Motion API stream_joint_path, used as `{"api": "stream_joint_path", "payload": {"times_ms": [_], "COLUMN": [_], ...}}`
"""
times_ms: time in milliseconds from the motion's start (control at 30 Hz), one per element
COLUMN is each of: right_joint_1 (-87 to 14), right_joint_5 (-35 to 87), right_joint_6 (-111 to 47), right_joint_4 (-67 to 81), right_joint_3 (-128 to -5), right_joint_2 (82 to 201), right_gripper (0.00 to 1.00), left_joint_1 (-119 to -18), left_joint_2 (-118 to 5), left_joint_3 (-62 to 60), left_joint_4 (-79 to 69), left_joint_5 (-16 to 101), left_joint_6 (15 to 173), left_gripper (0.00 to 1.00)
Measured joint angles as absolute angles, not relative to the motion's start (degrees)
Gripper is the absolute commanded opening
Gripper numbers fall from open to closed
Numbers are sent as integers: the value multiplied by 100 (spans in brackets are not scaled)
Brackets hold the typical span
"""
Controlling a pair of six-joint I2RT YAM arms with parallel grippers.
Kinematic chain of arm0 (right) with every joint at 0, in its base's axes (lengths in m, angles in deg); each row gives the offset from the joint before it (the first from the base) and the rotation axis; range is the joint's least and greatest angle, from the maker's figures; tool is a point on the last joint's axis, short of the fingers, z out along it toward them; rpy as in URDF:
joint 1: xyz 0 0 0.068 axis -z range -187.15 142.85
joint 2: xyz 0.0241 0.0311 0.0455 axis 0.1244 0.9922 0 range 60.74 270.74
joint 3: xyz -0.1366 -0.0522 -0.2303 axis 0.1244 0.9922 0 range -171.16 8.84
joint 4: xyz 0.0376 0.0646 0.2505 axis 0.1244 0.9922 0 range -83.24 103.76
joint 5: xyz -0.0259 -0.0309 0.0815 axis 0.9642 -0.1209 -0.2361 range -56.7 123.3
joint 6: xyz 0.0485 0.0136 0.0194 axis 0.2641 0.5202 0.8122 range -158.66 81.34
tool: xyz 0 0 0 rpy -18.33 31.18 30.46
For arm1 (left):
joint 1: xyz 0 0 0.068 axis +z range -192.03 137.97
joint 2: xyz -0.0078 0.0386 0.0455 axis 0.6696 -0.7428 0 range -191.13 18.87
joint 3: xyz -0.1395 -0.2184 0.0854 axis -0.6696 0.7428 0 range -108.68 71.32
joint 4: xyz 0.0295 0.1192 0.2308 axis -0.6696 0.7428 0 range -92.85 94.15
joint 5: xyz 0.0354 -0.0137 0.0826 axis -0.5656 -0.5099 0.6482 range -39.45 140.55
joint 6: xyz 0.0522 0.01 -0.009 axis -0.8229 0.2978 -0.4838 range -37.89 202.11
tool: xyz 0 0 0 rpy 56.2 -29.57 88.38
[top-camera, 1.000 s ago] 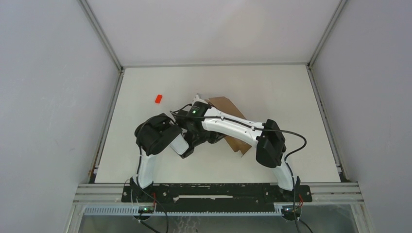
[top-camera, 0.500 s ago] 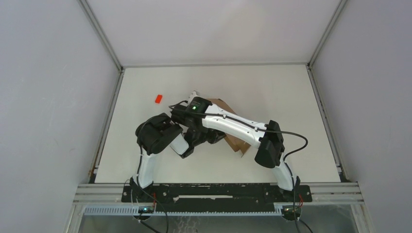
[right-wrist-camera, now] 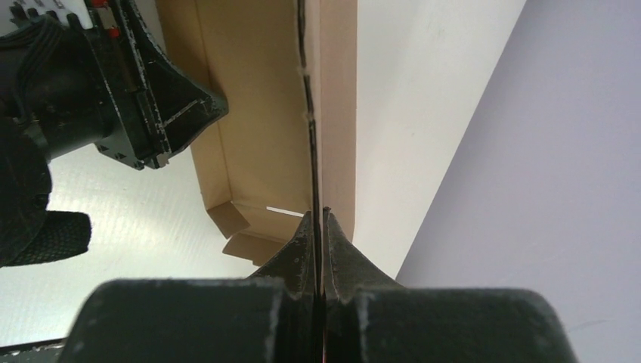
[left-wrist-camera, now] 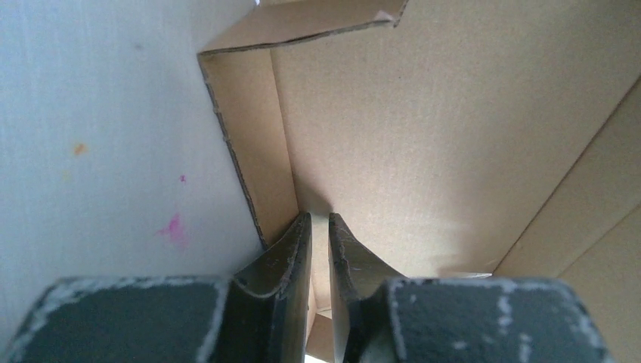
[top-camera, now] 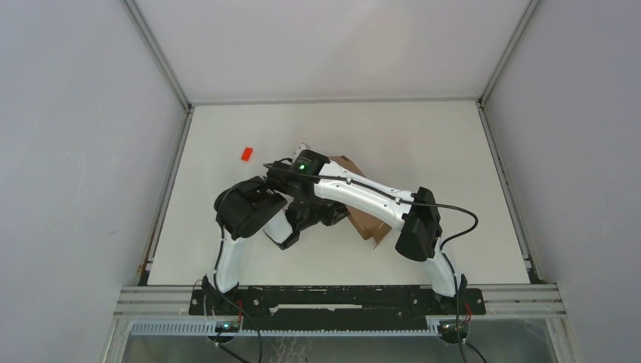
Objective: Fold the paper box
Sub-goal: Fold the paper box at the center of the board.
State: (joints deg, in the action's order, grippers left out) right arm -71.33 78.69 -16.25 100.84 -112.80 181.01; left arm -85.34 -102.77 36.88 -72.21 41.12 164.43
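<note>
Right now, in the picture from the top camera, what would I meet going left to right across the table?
First the tiny red block → left arm's black elbow → paper box → right arm's black elbow.

One paper box [top-camera: 368, 224] and one red block [top-camera: 246, 153].

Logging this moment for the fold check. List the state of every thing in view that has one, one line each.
paper box: partly folded, side walls raised, not closed, held at one place.
left gripper: nearly shut, beside a cardboard wall, nothing in its narrow gap.
right gripper: shut on a thin upright edge of the box.
red block: lying on the table, apart from the box, untouched.
</note>
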Motion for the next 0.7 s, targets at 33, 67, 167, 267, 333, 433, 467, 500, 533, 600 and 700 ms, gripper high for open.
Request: {"api": "stream_joint_path", "payload": {"times_ms": [33,67,167,267,333,433,467,500,533,600,700], "right_joint_1": [-7133,-7133,-7139,-7159,-7163,-7163,-7168,-7177,-7187,-7227,-7319], "right_joint_5": [7838,7799,7720,7650,7624,7589,7567,7545,7517,7473,7412], "right_joint_6": [-1625,-1625,-1629,-1631,-1633,-1633,-1633,-1633,-1633,-1631,-1631], "right_joint_4": [10084,10084,10084,10082,10082,10080,10080,10078,10080,10080,10078], "right_joint_3": [-11298,-11331,-11431,-11475,-11477,-11479,-11484,-11497,-11521,-11549,-11551], "right_joint_2": [18101,18101,18101,18098,18098,18081,18070,18057,18044,18005,17876], "right_gripper": [0,0,0,0,0,0,0,0,0,0,0], "left_joint_1": [-8534,-8534,-8523,-8506,-8506,-8504,-8504,-8501,-8501,-8491,-8471], "left_joint_2": [-10297,-10317,-10387,-10430,-10448,-10481,-10494,-10509,-10531,-10564,-10610], "left_joint_3": [3688,3688,3688,3688,3688,3688,3688,3686,3686,3686,3686], "left_joint_4": [-7256,-7287,-7416,-7494,-7527,-7586,-7608,-7634,-7680,-7752,-7866], "left_joint_5": [4110,4110,4097,4077,4073,4069,4066,4064,4053,4027,3970], "left_joint_6": [16457,16467,16472,16472,16472,16472,16472,16472,16476,16481,16478], "left_gripper": [19,19,19,19,19,19,19,19,19,19,19]}}
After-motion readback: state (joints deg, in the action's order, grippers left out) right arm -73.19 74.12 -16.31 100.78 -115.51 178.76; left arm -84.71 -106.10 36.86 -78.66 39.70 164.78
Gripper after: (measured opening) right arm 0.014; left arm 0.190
